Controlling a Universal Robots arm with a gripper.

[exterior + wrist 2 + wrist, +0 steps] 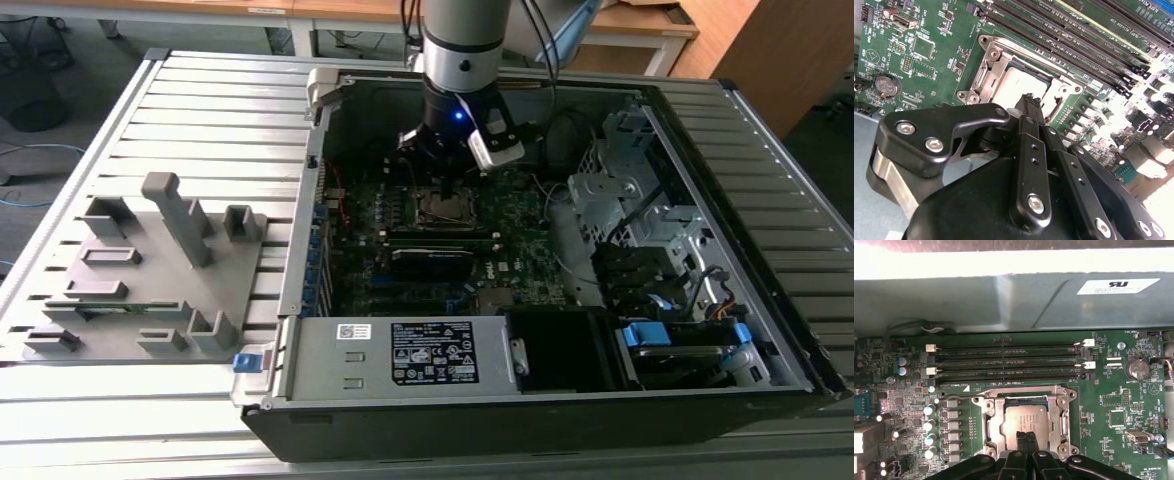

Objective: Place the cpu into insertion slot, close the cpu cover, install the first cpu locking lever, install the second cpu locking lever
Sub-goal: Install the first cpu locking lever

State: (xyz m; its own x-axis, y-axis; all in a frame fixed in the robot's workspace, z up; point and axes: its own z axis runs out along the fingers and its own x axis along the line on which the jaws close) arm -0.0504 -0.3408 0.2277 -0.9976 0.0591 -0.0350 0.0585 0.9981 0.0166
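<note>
1. In the exterior view, the insertion slot (447, 207) is sitting inside the computer case (534, 430), twelve o'clock from the label (434, 352).
2. The cpu (1024, 421) is lying in it, with the cpu cover (988, 412) lying flat around it.
3. The gripper (1026, 435) is hovering above, fingers pressed together, empty.

Access: top-down only; pc case (534, 425) walls all round. Obstacles nr cpu cover (990, 420): memory slots (1004, 362) just beside; cables (567, 135), upper centre-right of exterior view.
</note>
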